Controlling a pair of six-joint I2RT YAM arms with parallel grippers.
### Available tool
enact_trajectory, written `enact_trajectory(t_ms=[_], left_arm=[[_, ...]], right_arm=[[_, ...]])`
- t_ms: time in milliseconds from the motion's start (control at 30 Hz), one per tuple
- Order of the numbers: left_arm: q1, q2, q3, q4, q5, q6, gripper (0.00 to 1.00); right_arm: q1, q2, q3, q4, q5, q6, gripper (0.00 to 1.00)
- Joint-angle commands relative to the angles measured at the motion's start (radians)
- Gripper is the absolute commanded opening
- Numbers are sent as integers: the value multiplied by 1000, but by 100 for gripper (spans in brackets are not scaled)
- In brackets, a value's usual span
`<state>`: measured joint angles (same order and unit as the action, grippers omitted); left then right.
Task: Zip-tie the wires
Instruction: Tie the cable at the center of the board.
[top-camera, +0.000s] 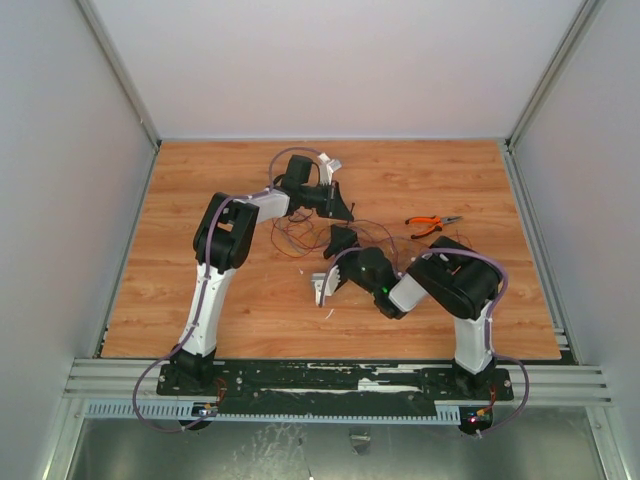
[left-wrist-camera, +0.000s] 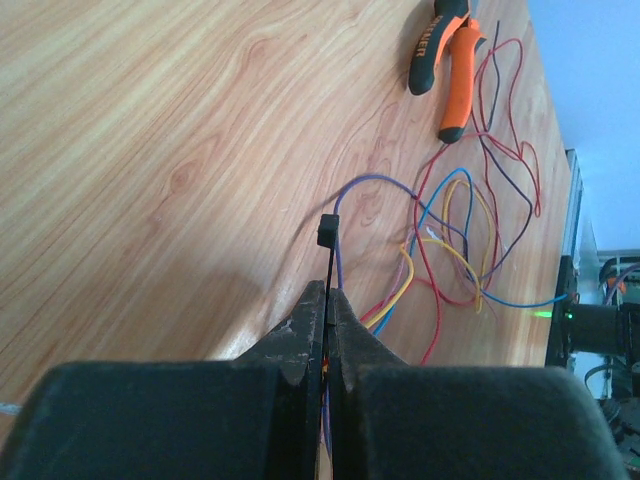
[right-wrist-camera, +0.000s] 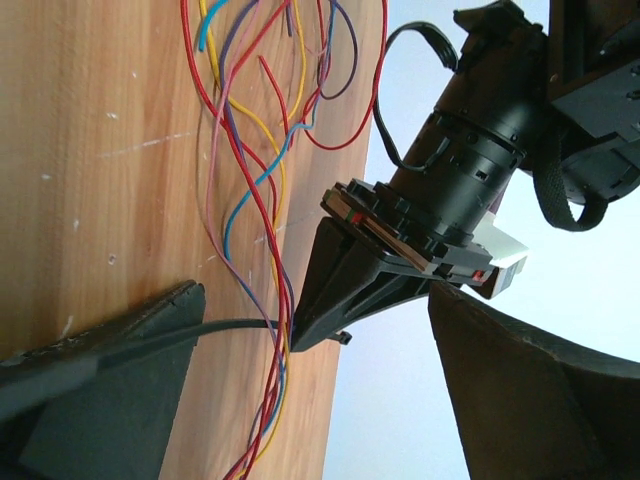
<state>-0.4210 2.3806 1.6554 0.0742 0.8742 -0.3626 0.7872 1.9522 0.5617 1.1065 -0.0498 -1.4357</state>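
Note:
The zip tie (left-wrist-camera: 328, 262) stands straight up out of my left gripper (left-wrist-camera: 327, 292), which is shut on it; its small head (left-wrist-camera: 327, 232) is just above the tips, and a purple strand runs through the jaws beside it. The wires (left-wrist-camera: 462, 240) curl in red, blue, yellow and purple loops on the wood to the right. In the right wrist view my right gripper (right-wrist-camera: 315, 295) is open, with the left gripper's tips (right-wrist-camera: 335, 285) and the wires (right-wrist-camera: 268, 290) between its fingers. The zip tie (right-wrist-camera: 225, 325) runs sideways to its left finger (right-wrist-camera: 110, 360). From above, the two grippers (top-camera: 343, 208) (top-camera: 338, 240) meet over the wires (top-camera: 300, 238).
Orange-handled pliers (top-camera: 432, 224) lie on the wooden table (top-camera: 200, 180) to the right of the wires, also seen in the left wrist view (left-wrist-camera: 450, 60). White walls enclose the table on three sides. A metal rail (top-camera: 330, 380) runs along the near edge.

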Motion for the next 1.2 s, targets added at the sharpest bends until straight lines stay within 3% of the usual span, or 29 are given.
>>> enact_trajectory(t_ms=[0, 200, 400, 533, 700, 1067, 1167], left_arm=[[4, 15, 38, 5, 24, 10, 0], [4, 15, 42, 2, 25, 12, 0], [4, 20, 49, -8, 25, 17, 0], [4, 20, 47, -8, 28, 23, 0], [4, 14, 45, -8, 33, 38, 0], [1, -24, 32, 0, 37, 70, 0], [1, -44, 9, 41, 40, 51, 0]], right_arm=[[28, 10, -30, -67, 7, 81, 92], [31, 5, -17, -121, 41, 131, 65], [30, -28, -12, -137, 48, 194, 22], [30, -66, -13, -141, 48, 266, 0], [26, -143, -2, -204, 18, 393, 0], [-126, -286, 194, -719, -274, 708, 0], [-156, -288, 222, -759, -333, 761, 0]])
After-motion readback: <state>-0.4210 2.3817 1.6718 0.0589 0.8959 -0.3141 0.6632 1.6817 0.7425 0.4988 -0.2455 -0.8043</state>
